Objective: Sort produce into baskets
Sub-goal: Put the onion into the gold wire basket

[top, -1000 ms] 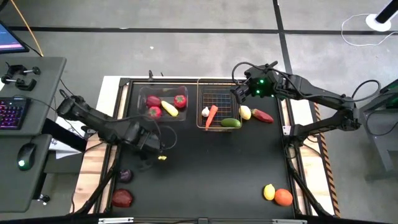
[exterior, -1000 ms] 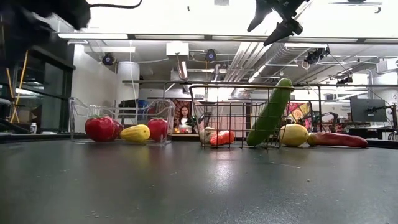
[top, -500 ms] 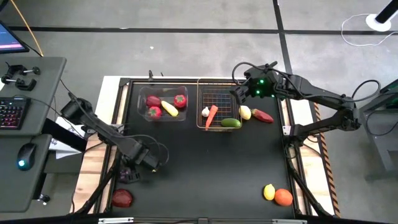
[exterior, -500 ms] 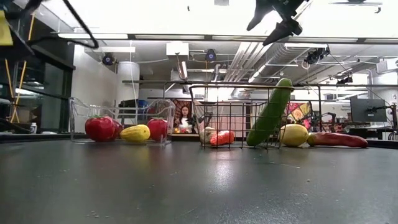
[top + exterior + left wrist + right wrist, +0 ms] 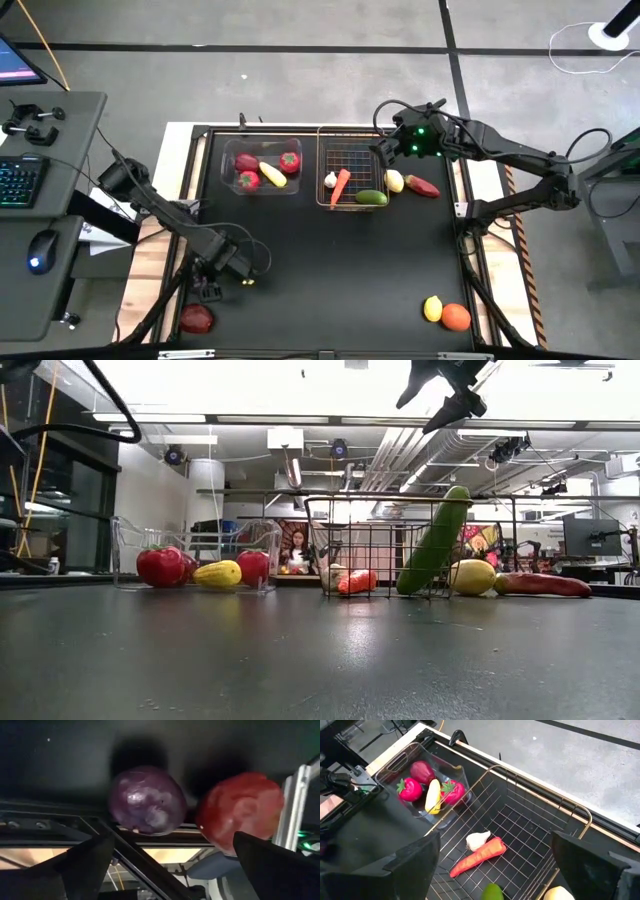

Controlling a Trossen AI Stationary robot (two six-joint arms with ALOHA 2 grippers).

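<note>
Eggplant (image 5: 147, 800) now under my left gripper (image 5: 212, 283), jaws wide, just moved near-left; pickup next, right gripper (image 5: 385, 148) open.

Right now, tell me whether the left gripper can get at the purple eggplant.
Probably yes: the left gripper hangs open just above the purple eggplant, and nothing lies between them; the red apple sits beside it, apart.
</note>
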